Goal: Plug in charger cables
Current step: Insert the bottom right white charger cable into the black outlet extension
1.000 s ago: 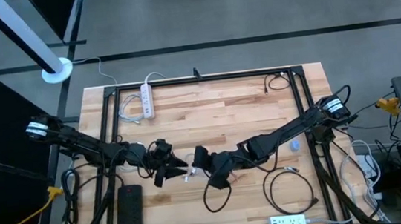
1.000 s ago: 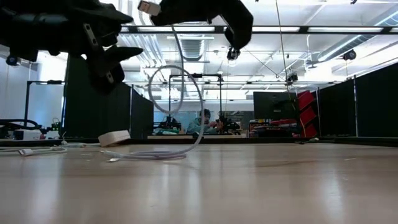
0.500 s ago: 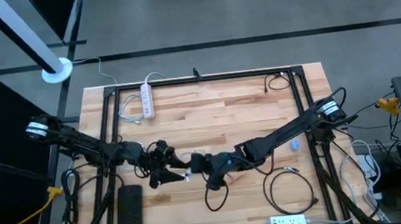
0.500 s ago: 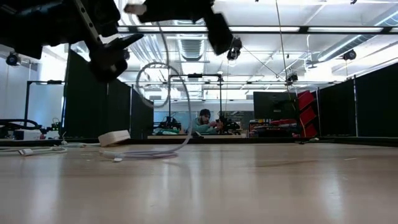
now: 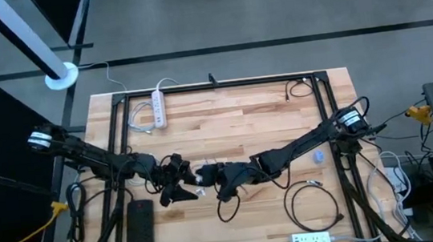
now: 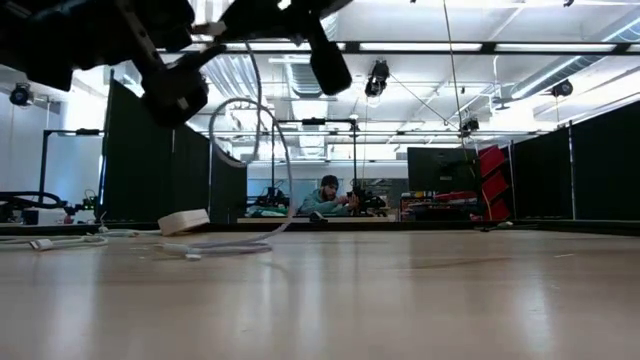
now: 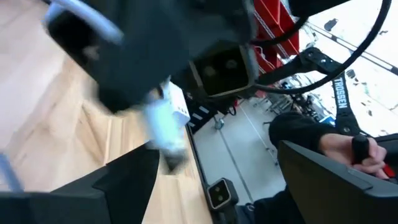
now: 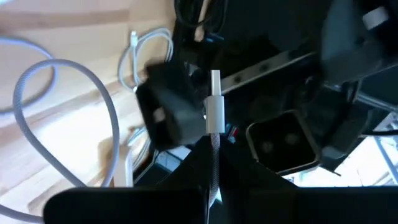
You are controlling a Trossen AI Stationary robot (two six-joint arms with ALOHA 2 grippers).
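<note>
Plug [image 8: 215,106] in right claw [image 8: 213,163] points toward left claw [image 5: 181,186].

Left end effector [image 5: 181,181] and right end effector [image 5: 216,179] nearly nose to nose mid-counter [image 5: 240,118], hardly a gap between. Broad bare boards toward 12 o'clock. Black cable loop [image 5: 312,206] at 4 o'clock, black power strip [image 5: 140,235] at 8 o'clock.

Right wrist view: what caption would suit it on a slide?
The right gripper pinches a white cable's plug, pointing it at the left gripper close ahead.
</note>
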